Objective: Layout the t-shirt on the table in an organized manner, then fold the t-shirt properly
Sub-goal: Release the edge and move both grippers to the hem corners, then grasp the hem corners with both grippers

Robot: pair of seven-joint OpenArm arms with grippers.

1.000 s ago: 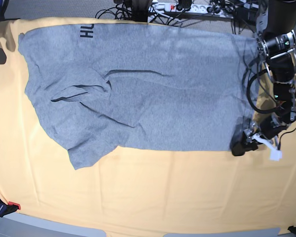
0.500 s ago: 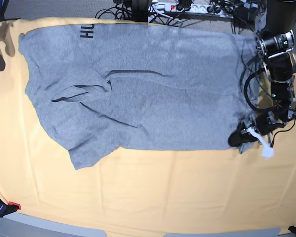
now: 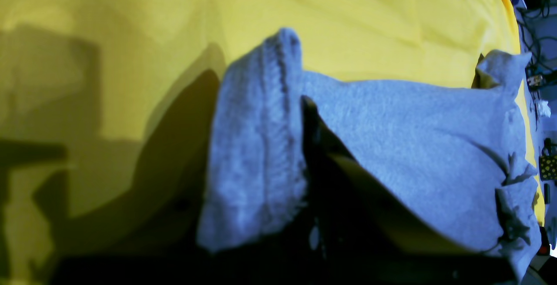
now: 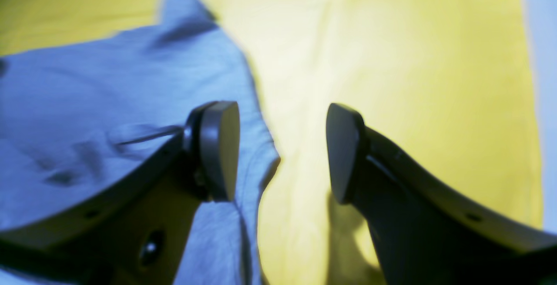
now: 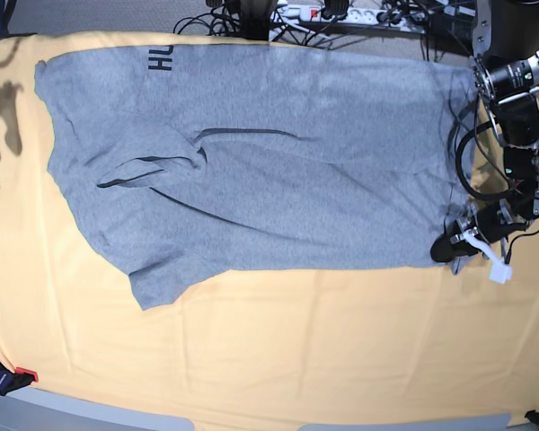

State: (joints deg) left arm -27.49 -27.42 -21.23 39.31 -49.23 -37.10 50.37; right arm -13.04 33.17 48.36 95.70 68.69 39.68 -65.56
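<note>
The t-shirt (image 5: 251, 171) lies spread on the table (image 5: 296, 350), soft and limp; left gripper (image 5: 451, 247) pinches its hem corner, right gripper (image 4: 283, 152) gapes empty above a sleeve edge; grip hems

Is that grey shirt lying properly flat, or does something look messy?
Not quite flat. The t-shirt has a sleeve flopped onto its body at the left, a crease beside it, and its corner is bunched up at the left gripper.

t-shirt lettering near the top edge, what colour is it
Black, on the heather-grey t-shirt; the lettering shows best in the base view.
</note>
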